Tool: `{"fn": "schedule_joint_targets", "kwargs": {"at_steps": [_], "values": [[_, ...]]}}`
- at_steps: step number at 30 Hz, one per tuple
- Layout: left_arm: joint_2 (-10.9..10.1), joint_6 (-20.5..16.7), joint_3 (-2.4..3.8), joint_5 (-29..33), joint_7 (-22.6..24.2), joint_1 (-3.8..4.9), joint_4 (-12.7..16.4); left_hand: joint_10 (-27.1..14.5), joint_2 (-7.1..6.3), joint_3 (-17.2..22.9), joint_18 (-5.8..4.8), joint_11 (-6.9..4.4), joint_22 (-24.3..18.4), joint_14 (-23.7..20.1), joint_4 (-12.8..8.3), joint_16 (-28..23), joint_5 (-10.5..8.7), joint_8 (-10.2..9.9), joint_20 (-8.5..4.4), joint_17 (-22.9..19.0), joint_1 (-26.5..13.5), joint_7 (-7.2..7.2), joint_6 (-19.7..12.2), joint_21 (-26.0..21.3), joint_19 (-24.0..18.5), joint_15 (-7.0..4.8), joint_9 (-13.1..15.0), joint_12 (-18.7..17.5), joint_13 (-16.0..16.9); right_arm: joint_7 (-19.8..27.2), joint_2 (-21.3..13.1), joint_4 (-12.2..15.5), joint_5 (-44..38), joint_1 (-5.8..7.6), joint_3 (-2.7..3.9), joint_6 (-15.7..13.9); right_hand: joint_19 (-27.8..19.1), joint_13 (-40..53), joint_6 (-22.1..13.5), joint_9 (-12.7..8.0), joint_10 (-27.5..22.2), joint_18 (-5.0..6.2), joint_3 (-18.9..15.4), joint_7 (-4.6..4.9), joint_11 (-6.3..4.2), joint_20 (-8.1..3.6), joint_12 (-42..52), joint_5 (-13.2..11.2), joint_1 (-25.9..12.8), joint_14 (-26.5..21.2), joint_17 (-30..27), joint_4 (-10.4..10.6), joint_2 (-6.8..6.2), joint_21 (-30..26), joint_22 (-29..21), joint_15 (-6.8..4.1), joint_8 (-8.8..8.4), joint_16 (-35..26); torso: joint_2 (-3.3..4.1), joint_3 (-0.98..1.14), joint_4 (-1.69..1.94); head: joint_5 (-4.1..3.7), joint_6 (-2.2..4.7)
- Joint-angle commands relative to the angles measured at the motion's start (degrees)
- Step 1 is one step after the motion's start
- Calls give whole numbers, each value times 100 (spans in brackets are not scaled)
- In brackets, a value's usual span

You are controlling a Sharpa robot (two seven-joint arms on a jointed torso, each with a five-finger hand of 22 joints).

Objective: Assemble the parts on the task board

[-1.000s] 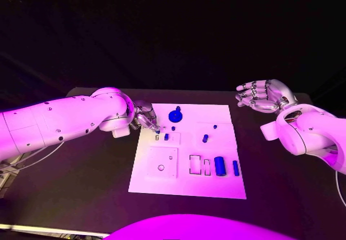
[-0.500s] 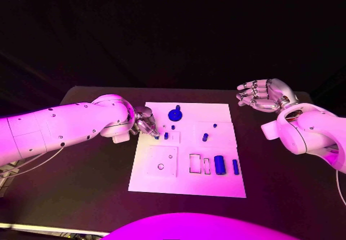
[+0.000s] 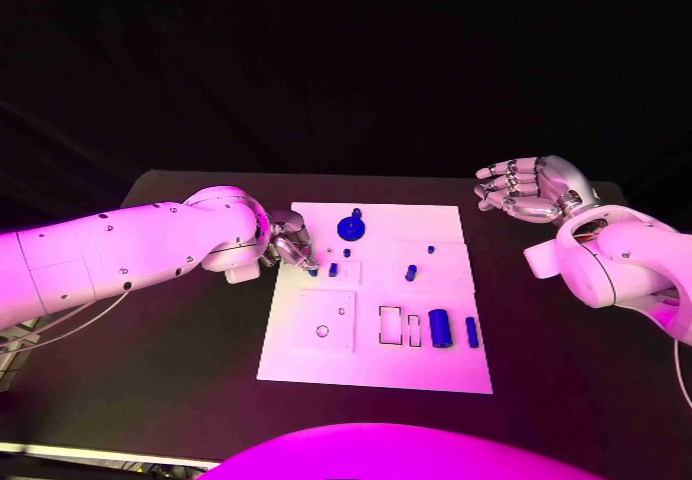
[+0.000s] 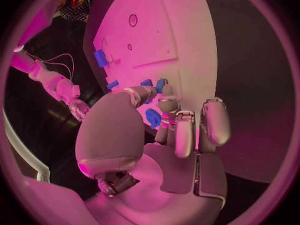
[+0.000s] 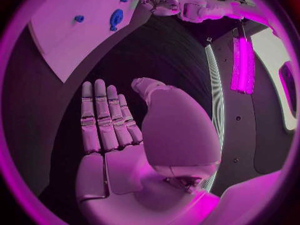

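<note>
On the black table [image 3: 173,330] lies the white board [image 3: 375,372], with blue parts scattered over it. Near its far edge sits a round blue part [image 3: 351,231]. Just nearer than that, a small peg [image 3: 346,254] and a short part [image 3: 333,270] stand close to the board's left edge, with another short part [image 3: 411,273] and a tiny dot-like piece [image 3: 430,250] towards the middle. Two blue bars, a thick one [image 3: 440,331] and a thin one [image 3: 472,333], lie side by side towards the near right, beside two narrow rectangular slots [image 3: 391,328]. A square recess [image 3: 325,324] with a small ring in it sits near the left side.

The left hand [image 3: 291,243] hovers at the board's far left edge, its fingers curled down towards the small parts there; in the left wrist view its fingertips [image 4: 165,104] are bunched close around small blue pieces, but whether it actually pinches one I cannot tell.

The right hand [image 3: 528,190] is raised well off the board's far right corner, palm showing, fingers apart and slightly curled, holding nothing
</note>
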Motion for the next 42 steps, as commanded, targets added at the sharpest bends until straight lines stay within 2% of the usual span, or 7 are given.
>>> {"fn": "schedule_joint_targets", "kwargs": {"at_steps": [1,21,42], "values": [[12,-13,-1,-53,-24,-7,-4,55,-27,1126,-43,3,5,578,-1111,5,22,-2,14,1455,9,5,32,22,40,-23,7,35,4,26,0,-2,-23,-2,2,7,-29,-8,-39,-5,-32,54,-12,281,7,3,-12,19,-58,-31,-7,-36,-19,-26,-9,-8,22,-16,-2,1,-1,-11,2],[17,-42,2,-101,-51,-7,-6,78,-34,1145,-49,-3,34,578,-1120,4,38,-9,10,1453,0,-1,49,39,58,-28,9,56,37,19,-5,5,-23,-3,2,34,-36,-18,-40,-6,-33,56,-15,281,8,7,-8,22,-64,-30,-13,-37,-21,-26,-24,-6,24,-27,-3,4,1,-28,-4],[18,25,3,-126,-105,-7,-5,99,-42,1159,-52,-8,52,580,-1127,7,57,-14,6,1458,-11,-6,64,50,68,-32,11,77,68,19,-9,14,-13,-3,2,75,-38,-23,-39,-6,-32,57,-19,282,8,8,-6,23,-68,-29,-16,-37,-25,-25,-32,-6,26,-31,-2,2,-1,-27,-39]]}}
